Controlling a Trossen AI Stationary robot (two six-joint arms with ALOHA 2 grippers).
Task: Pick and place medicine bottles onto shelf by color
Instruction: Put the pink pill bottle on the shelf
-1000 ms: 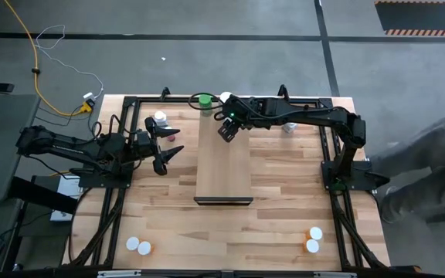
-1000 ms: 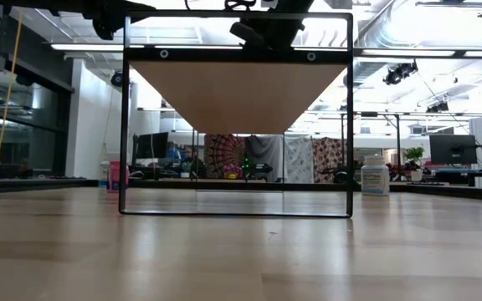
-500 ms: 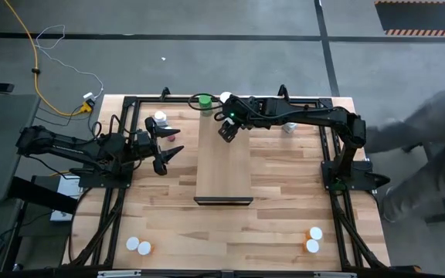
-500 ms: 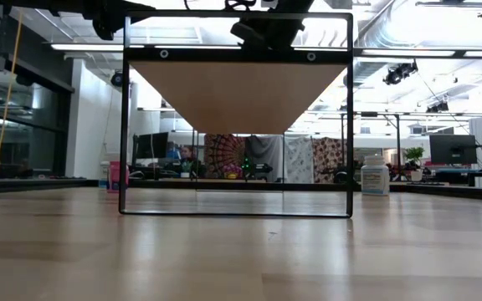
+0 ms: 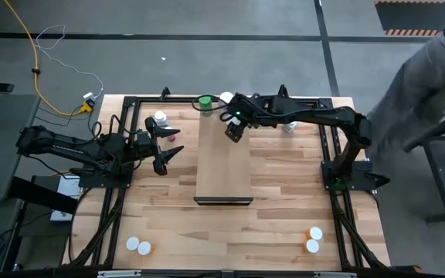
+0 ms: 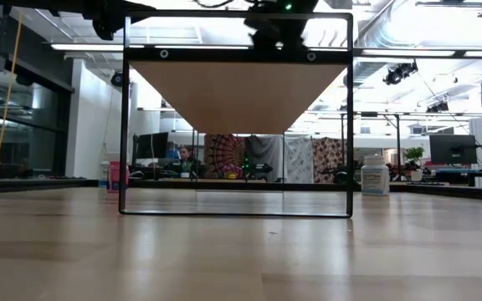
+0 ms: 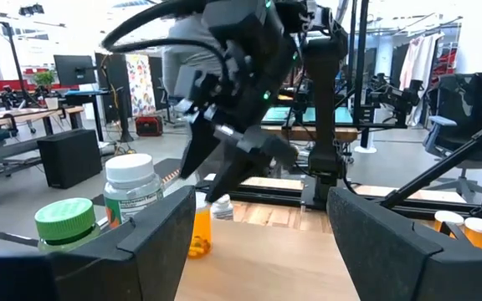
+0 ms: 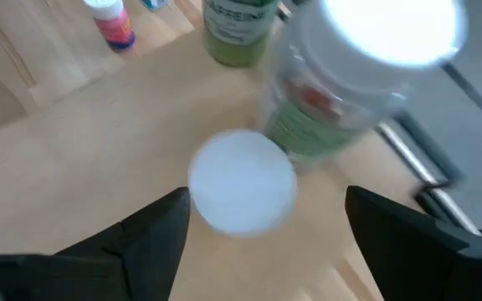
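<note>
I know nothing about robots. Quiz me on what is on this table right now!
1. True or false: the right gripper is clamped on a bottle.
2. How many bottles stand at the table's near right corner? A one, B two, C four.
3. Fill in: the left gripper waits, open, to the ___ of the shelf.

Key: 1 false, its fingers are spread above a white cap; 2 B; 3 left.
</note>
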